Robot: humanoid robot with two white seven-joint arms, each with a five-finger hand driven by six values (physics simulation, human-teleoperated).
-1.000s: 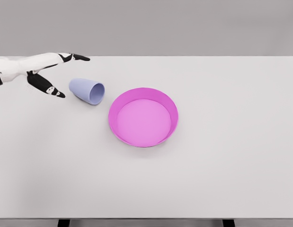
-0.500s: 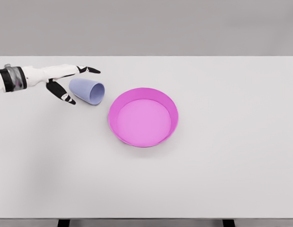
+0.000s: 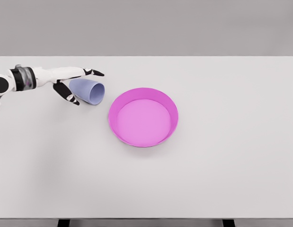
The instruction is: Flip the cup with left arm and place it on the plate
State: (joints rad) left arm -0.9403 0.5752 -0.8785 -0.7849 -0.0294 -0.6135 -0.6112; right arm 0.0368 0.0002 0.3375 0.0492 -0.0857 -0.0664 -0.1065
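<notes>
White table [image 3: 222, 179], plain grey wall behind, what may be dark legs under its front edge

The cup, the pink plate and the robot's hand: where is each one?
cup [image 3: 89, 91], head view, on its lying side wall.
plate [image 3: 119, 102], head view, on its left rim.
left hand [image 3: 66, 80], head view, mid-hand, fingers spread around the cup's base.

A bare simulated test scene, not a lived-in room: flat, uniformly lit white worktop [image 3: 208, 179] against a plain grey backdrop [image 3: 146, 26], with no furniture or fittings beyond. Rendered smooth and textureless throughout, with soft shadows. Staged only with a lavender cup [image 3: 88, 90] and a magenta plate [image 3: 143, 117].
</notes>
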